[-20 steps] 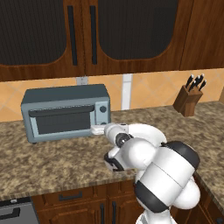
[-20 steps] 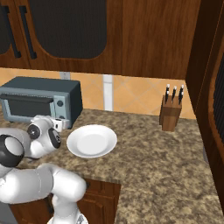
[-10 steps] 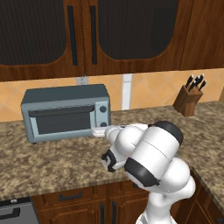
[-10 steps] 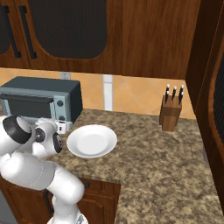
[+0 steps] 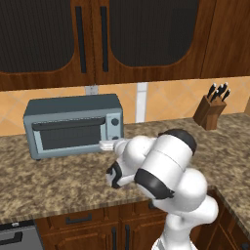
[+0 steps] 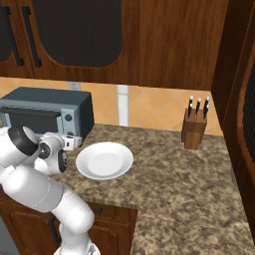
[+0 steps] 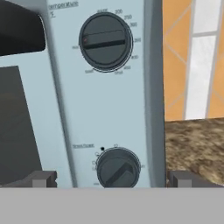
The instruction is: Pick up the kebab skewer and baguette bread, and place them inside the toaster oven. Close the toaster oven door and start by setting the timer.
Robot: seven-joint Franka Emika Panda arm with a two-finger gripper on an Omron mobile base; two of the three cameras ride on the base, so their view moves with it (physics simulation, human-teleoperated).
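Since the earlier frame your arm has swung its elbow up and over while the gripper [image 7: 111, 178], jaws wide and empty, sits squarely before the toaster oven [image 5: 73, 124], its lower knob [image 7: 118, 169] dead ahead between the fingertips, pointer bar slanting diagonally.

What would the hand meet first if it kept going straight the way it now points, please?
Most likely the lower knob on the toaster oven panel: it sits centred between the open hand's fingertips, though the remaining gap is hard to judge.
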